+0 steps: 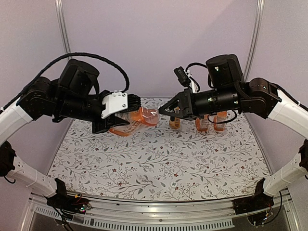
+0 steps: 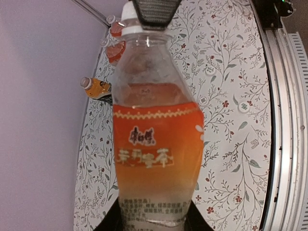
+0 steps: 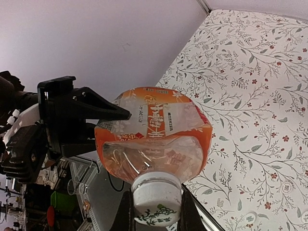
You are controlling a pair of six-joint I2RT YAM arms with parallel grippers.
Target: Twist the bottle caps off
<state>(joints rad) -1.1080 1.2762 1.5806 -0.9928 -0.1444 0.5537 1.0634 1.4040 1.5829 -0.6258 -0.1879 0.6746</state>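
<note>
My left gripper (image 1: 126, 115) is shut on the lower body of a squat orange-label bottle (image 1: 139, 118) and holds it on its side above the mat. In the left wrist view the bottle (image 2: 156, 144) fills the frame, between the black fingers (image 2: 107, 220). My right gripper (image 1: 162, 111) is shut on its white ribbed cap (image 3: 156, 195), with one finger on each side (image 3: 123, 211). The cap also shows in the left wrist view (image 2: 129, 14). Three more bottles stand at the back behind the right arm (image 1: 175, 122), (image 1: 202, 123), (image 1: 221, 119); one has a dark label (image 2: 96, 88).
The floral mat (image 1: 159, 159) covers the table. Small white round discs that look like loose caps lie on it (image 2: 210, 70), (image 2: 204, 100), (image 2: 244, 107), and one lies near the front (image 1: 172, 184). A metal rail (image 1: 159, 214) runs along the near edge. Lilac walls enclose the back and sides.
</note>
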